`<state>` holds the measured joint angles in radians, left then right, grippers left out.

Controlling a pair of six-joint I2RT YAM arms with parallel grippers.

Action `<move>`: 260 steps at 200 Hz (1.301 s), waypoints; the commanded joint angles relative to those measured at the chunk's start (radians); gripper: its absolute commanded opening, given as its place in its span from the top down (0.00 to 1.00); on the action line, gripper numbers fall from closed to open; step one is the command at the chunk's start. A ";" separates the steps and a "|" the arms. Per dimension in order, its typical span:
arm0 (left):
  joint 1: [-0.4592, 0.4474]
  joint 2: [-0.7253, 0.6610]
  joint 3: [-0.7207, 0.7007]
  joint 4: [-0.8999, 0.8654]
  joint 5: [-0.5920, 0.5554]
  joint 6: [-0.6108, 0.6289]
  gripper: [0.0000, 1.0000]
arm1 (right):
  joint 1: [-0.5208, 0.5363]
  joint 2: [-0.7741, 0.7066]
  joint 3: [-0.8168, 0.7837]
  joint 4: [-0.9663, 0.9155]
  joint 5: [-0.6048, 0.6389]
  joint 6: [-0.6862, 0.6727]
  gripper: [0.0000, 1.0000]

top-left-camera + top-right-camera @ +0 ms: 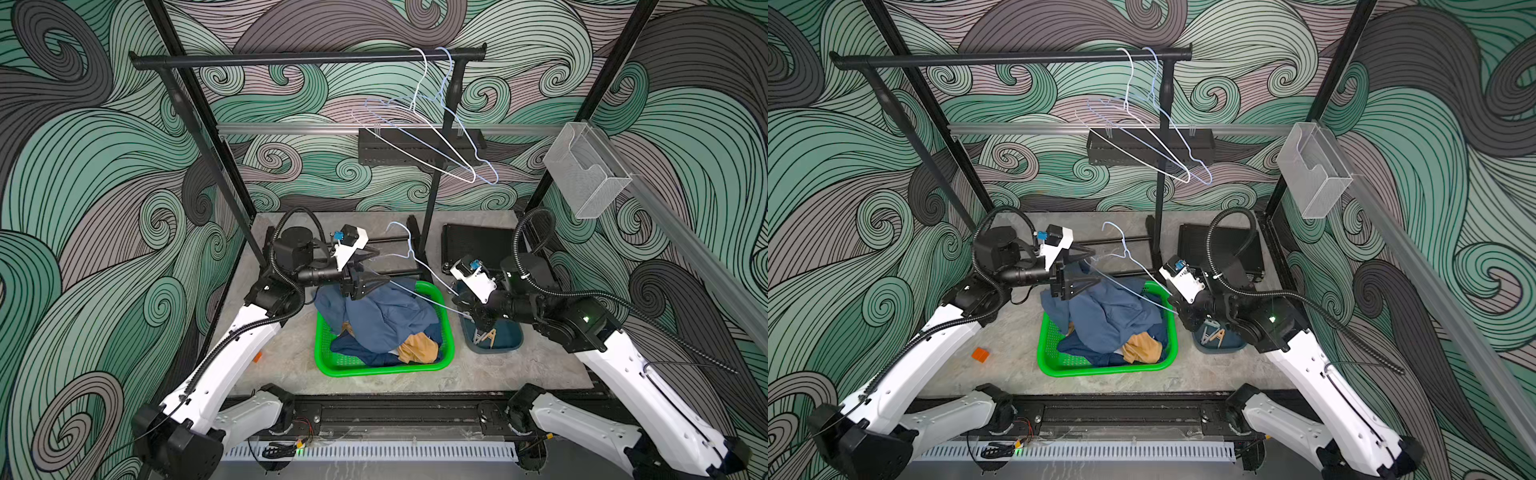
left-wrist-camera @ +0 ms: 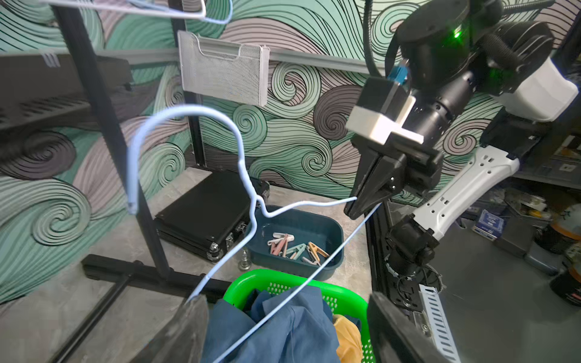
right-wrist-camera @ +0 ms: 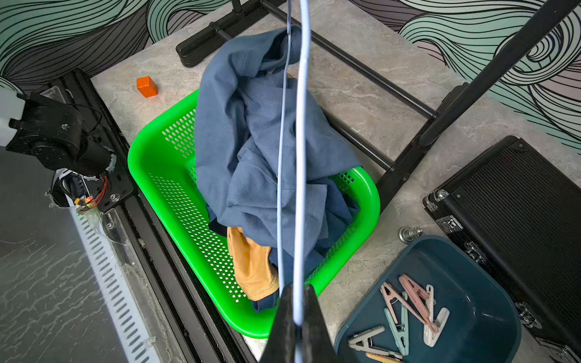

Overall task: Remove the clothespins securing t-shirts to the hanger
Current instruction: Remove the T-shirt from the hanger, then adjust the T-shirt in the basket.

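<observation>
Green basket, blue t-shirt, pale-blue hanger

The grey table carries a green basket centrally. From it, a teal tray lies at 3 o'clock, a black case at 1, an orange block at 9.

Hangers, 3: white hanger, pale blue hanger, third hanger, also pale blue.
Shirts, 3: blue shirt, navy shirt, mustard shirt.
Clothespins, 6: 2 pink, 1 white, 1 teal, 1 grey, 1 tan.
Green basket, 1.
Teal tray, 1.
Black case, 1.
Orange block, 1.
</observation>
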<state>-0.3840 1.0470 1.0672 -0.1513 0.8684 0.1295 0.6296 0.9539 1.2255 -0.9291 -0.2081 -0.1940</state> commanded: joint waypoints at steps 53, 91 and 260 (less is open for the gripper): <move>0.075 -0.032 0.086 -0.356 -0.452 -0.095 0.19 | -0.002 -0.018 0.075 0.007 0.033 0.018 1.00; 0.076 -0.049 0.035 -0.530 -0.621 -0.147 0.19 | -0.002 -0.030 0.095 0.008 0.048 0.022 1.00; 0.051 0.206 -0.149 -0.490 -0.574 -0.237 0.59 | -0.003 -0.010 0.153 -0.002 0.059 0.001 1.00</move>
<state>-0.3279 1.2476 0.9154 -0.6651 0.2756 -0.0952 0.6296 0.9459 1.3479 -0.9360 -0.1535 -0.1867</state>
